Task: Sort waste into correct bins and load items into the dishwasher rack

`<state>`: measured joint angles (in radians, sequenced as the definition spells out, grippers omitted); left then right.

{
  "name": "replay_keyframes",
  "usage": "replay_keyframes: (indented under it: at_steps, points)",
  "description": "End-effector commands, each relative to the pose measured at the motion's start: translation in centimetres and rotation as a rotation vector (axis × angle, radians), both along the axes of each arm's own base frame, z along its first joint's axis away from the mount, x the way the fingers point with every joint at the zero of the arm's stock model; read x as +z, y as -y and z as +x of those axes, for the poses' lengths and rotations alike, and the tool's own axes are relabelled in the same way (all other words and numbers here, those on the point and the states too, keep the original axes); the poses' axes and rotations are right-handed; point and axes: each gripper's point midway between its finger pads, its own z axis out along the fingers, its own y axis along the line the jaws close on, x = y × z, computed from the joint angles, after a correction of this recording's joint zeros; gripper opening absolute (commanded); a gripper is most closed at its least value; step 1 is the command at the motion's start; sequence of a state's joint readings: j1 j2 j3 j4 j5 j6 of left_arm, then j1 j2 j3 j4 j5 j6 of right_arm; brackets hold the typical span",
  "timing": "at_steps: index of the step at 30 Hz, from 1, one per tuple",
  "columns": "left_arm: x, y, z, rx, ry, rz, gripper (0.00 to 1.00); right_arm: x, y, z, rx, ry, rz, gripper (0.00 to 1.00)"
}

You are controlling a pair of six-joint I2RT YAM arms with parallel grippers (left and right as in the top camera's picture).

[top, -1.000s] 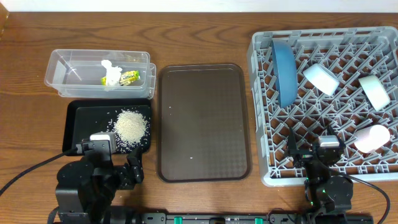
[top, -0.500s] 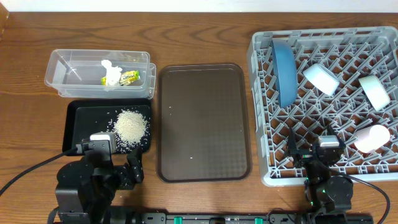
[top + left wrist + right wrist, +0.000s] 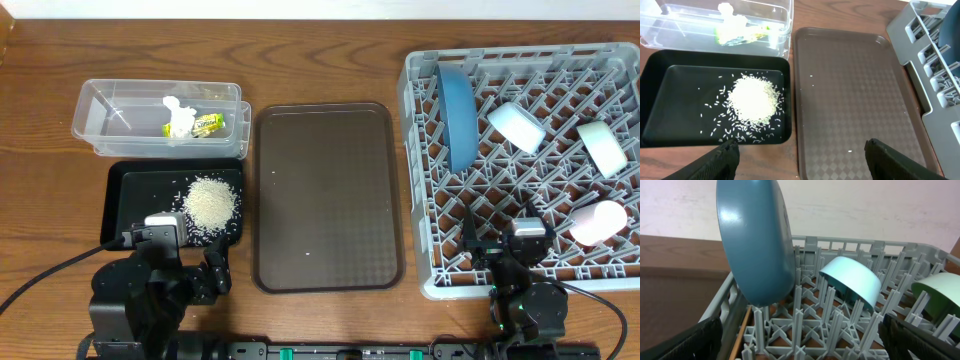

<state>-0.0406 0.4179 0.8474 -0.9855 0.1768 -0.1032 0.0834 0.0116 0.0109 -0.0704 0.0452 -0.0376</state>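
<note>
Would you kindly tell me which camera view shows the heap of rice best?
The left wrist view: the rice heap sits close and large in the black tray, with single grains distinct. The overhead view shows it whole but small. The right wrist view faces the dishwasher rack and shows no rice.

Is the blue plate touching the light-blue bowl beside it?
Apart. The overhead view shows bare rack pegs between the plate and the bowl.

The serving tray [image 3: 327,240] lies centrally on the worktop [image 3: 320,60], the rack [image 3: 415,180] to its right. To its left, the tub [image 3: 115,115] containing tissue [image 3: 178,118] and wrapper [image 3: 207,124] sits behind the shallow tray [image 3: 135,195] holding rice [image 3: 210,203].
</note>
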Motion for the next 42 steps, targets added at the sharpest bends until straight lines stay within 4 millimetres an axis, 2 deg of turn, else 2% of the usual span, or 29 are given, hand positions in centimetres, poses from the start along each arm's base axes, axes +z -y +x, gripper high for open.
replay_keyframes:
  at_steps: [1, 5, 8, 11, 15, 21, 28, 32, 35, 42]
  points:
    - [-0.1, 0.0, 0.0, -0.007, 0.002, 0.013, 0.83, -0.1, 0.2, 0.0, -0.010, 0.001, -0.013, 0.99]
    - [-1.3, -0.4, -0.2, 0.006, -0.019, 0.034, 0.83, -0.1, 0.2, 0.0, -0.010, 0.002, -0.013, 0.99]
    - [-3.1, -0.6, 0.1, 0.012, -0.005, 0.041, 0.83, -0.1, 0.2, 0.0, -0.010, 0.002, -0.013, 0.99]
    - [-5.0, -0.5, 1.2, 0.012, 0.066, 0.037, 0.83, -0.1, 0.2, 0.0, -0.010, 0.002, -0.013, 0.99]
    - [-6.6, -0.4, 3.1, 0.014, 0.202, 0.030, 0.83, -0.1, 0.2, 0.0, -0.010, 0.001, -0.013, 0.99]
    - [-7.2, -0.3, 5.7, 0.018, 0.411, 0.020, 0.83, -0.1, 0.2, 0.0, -0.010, 0.001, -0.013, 0.99]
    - [-6.6, -0.3, 7.5, 0.019, 0.611, 0.031, 0.83, -0.1, 0.2, 0.0, -0.010, 0.002, -0.013, 0.99]
    - [-6.7, -0.4, 7.4, -0.007, 0.616, 0.114, 0.83, -0.1, 0.2, 0.0, -0.010, 0.002, -0.013, 0.99]
    - [-9.4, -0.3, 7.2, -0.018, 0.506, 0.116, 0.83, -0.1, 0.2, 0.0, -0.010, 0.002, -0.013, 0.99]
    - [-9.4, -0.2, 7.2, -0.021, 0.505, 0.112, 0.83, -0.1, 0.2, 0.0, -0.010, 0.002, -0.013, 0.99]
